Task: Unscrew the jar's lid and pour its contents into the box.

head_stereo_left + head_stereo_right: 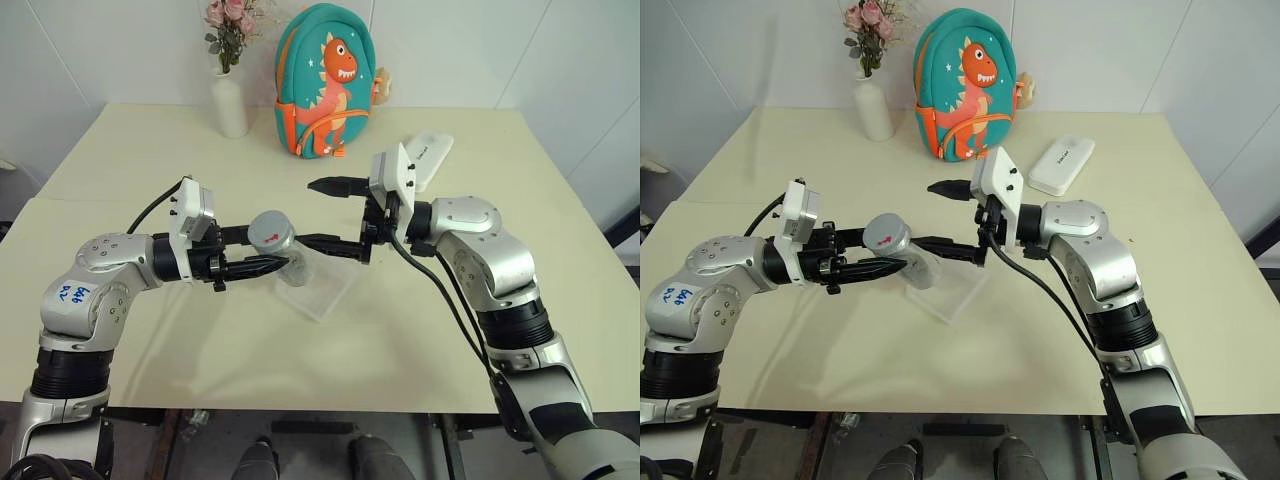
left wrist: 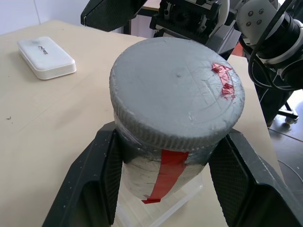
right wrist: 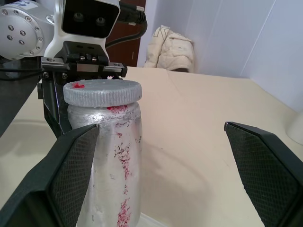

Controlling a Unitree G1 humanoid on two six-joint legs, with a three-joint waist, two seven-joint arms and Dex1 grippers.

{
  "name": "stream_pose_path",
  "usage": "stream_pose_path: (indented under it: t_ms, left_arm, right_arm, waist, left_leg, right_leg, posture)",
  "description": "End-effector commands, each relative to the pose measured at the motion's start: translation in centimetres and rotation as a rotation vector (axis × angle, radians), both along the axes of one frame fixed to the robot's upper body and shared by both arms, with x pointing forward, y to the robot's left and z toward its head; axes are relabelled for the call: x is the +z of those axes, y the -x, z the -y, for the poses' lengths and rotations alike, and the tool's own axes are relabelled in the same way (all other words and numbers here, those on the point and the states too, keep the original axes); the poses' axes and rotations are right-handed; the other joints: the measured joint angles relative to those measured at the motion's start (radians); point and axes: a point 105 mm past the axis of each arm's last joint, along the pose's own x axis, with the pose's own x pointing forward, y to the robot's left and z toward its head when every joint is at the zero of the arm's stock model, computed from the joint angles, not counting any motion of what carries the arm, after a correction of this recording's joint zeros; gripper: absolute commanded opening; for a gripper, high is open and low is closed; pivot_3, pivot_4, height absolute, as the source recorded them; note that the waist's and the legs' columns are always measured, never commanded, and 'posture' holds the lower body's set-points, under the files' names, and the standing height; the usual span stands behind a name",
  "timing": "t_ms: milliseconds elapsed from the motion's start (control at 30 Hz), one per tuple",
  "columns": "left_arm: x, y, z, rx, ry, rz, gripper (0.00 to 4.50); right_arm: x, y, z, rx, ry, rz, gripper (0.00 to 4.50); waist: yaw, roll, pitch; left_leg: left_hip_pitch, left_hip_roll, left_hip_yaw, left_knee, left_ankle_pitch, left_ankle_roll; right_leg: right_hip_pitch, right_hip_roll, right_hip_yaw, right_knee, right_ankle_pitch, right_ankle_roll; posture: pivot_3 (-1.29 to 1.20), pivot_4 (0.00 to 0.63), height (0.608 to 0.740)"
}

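My left jaws (image 1: 262, 262) are pinched on the jar (image 1: 290, 262), gripping its body just below the lid (image 1: 271, 231), and they hold it upright above the clear box (image 1: 318, 289) lying on the surface (image 1: 420, 330). From my left wrist I see one black finger (image 2: 94, 179) on each side of the jar, with a strip of red tape running down the wall between them. The lid is still screwed on, grey with a red mark on top.

My right jaws (image 1: 325, 215) are spread wide and closed on nothing. They point across at the jar from the other side, one finger beside the jar's body, the other clear of it toward the back of the table.

I judge the step in hand to be the unscrewing, and it has not begun. Next I need to bring my right jaws around the lid's ribbed edge, squeeze, and twist while my left keeps the jar from turning. The contents I cannot see through the cloudy wall. Pouring waits until the lid is off.

Farther back sit a white case (image 1: 424, 158), a dinosaur backpack (image 1: 325, 80) and a flower vase (image 1: 230, 100).
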Motion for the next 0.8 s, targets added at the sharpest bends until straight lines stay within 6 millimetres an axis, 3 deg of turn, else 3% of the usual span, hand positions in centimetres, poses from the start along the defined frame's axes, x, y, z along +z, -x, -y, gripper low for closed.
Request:
stream_pose_path:
  t_ms: [33, 800]
  left_arm:
    - [1.3, 0.7, -0.1, -0.014, 0.013, 0.058, 2.39]
    - [2.3, 0.1, 1.2, 0.004, 0.063, 0.119, 2.39]
  right_arm:
    - [0.8, 0.2, 0.3, 0.002, -0.006, 0.043, 4.45]
    - [-0.7, 1.5, -1.1, 0.064, 0.022, 0.031, 4.45]
  waist:
    - [0.000, 0.000, 0.000]
    - [0.000, 0.000, 0.000]
  left_leg:
    - [0.000, 0.000, 0.000, 0.000, 0.000, 0.000]
    - [0.000, 0.000, 0.000, 0.000, 0.000, 0.000]
  right_leg:
    - [0.000, 0.000, 0.000, 0.000, 0.000, 0.000]
    - [0.000, 0.000, 0.000, 0.000, 0.000, 0.000]
  posture:
    - [0.00, 0.150, 0.740]
    - [0.00, 0.150, 0.740]
